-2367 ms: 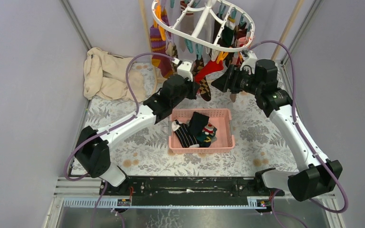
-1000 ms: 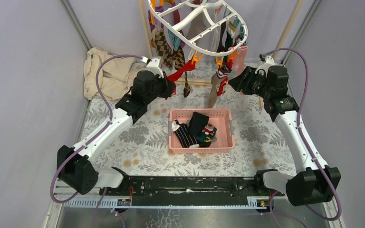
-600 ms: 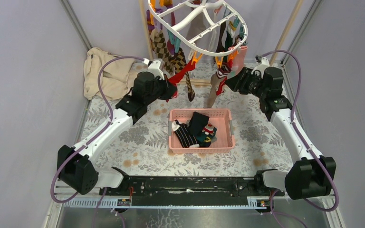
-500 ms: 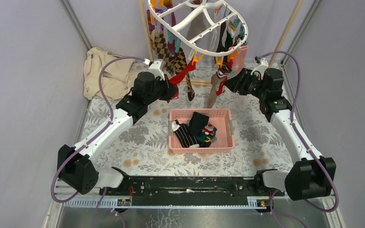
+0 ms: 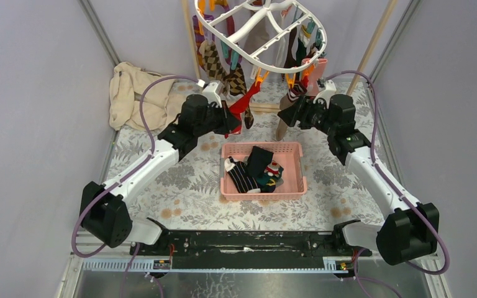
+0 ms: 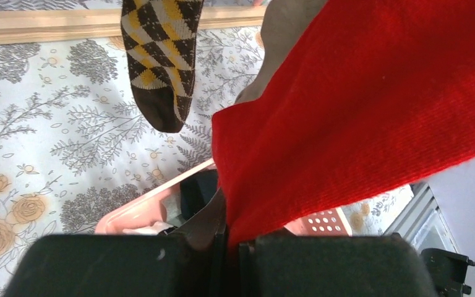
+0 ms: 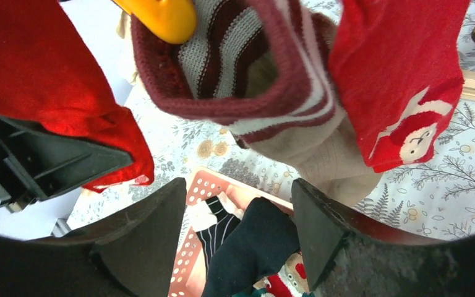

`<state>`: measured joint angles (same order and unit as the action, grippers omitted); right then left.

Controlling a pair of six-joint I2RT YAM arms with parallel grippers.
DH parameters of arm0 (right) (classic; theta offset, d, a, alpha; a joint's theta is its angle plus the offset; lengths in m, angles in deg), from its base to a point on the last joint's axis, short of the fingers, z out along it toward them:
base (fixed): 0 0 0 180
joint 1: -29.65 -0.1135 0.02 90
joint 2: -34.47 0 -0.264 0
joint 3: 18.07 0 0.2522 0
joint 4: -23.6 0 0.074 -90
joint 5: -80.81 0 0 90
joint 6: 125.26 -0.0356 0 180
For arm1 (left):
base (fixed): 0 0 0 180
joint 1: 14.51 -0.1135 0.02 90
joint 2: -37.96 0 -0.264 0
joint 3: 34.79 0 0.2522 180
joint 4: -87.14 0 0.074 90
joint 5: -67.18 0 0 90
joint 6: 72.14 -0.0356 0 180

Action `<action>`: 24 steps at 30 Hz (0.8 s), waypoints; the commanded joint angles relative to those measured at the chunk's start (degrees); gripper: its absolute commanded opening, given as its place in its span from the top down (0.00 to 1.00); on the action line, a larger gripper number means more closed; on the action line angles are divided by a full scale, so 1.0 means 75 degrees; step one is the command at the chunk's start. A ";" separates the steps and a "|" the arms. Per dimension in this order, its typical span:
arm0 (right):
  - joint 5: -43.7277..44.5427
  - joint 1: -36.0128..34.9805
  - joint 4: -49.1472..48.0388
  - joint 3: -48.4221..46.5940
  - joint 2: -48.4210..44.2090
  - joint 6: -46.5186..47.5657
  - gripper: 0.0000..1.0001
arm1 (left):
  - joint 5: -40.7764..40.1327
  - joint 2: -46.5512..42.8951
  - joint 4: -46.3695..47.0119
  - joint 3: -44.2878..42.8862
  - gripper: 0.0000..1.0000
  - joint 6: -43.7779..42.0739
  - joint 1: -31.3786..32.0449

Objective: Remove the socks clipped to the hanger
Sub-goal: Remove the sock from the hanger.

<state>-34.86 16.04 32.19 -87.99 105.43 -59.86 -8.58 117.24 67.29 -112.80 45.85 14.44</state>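
The white oval hanger (image 5: 262, 32) hangs at the top centre with several socks clipped to it. My left gripper (image 5: 231, 121) is shut on a red sock (image 5: 242, 105) that still runs up to an orange clip (image 5: 261, 76); in the left wrist view the red sock (image 6: 359, 111) fills the right side above my closed jaws. My right gripper (image 5: 286, 114) is open just below a maroon-and-grey striped sock (image 7: 253, 68) held by an orange clip (image 7: 158, 17); its fingers (image 7: 142, 241) stand wide apart. A red Santa-patterned sock (image 7: 402, 80) hangs beside it.
A pink slotted basket (image 5: 294, 186) with several dropped socks sits on the floral cloth between the arms. A brown argyle sock (image 6: 158, 55) hangs near the left gripper. A beige cloth (image 5: 138, 96) lies back left. Wooden poles (image 5: 372, 43) stand behind.
The left gripper has moved right and down with the red sock, stretching it from its clip. The right gripper has moved left, closer under the striped sock. The hanger has swung slightly.
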 commanded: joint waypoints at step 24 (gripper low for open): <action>0.3229 -0.0544 -0.1472 -0.0321 0.1062 -0.0237 0.73 | 0.0187 0.0449 0.0432 -0.0403 0.82 0.0054 0.0956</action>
<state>-12.70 12.17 25.83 -87.58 114.37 -61.17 -7.90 120.00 67.38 -113.83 46.33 21.13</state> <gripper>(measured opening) 0.386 0.137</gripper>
